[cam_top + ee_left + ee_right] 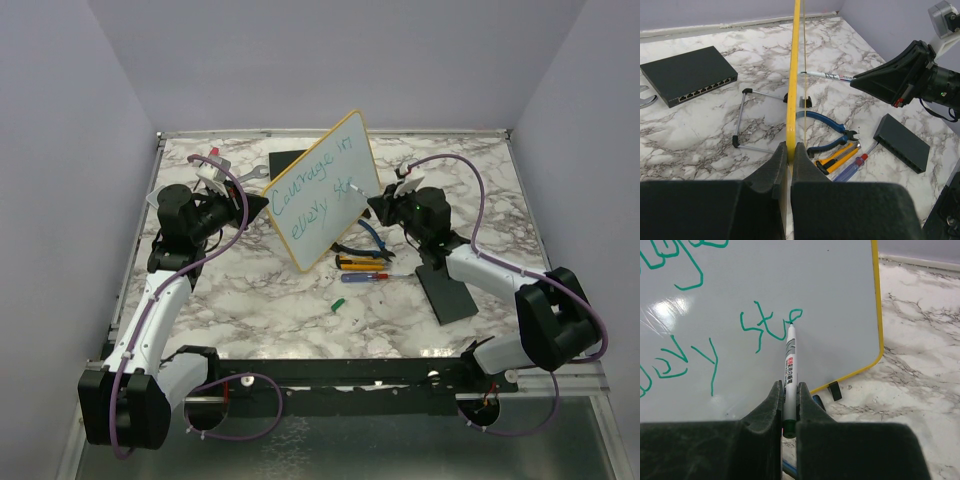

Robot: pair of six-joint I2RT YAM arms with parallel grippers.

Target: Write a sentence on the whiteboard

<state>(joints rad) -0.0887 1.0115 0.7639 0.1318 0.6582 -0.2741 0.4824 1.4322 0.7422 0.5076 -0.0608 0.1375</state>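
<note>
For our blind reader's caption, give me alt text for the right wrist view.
The right gripper holds a marker, tip touching the whiteboard at the end of a teal handwritten sentence. The board's yellow rim and a marble table show at right.

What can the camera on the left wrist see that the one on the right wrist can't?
Only the left wrist view: the left gripper clamped on the whiteboard, which is seen edge-on as a yellow rim, plus a black network switch, blue-handled pliers and a wire stand on the table.
Only the right wrist view: the board's face with the teal sentence, the pen tip touching its last letter.
Both: the whiteboard, the marker, the right gripper holding it, and the marble table.
</note>
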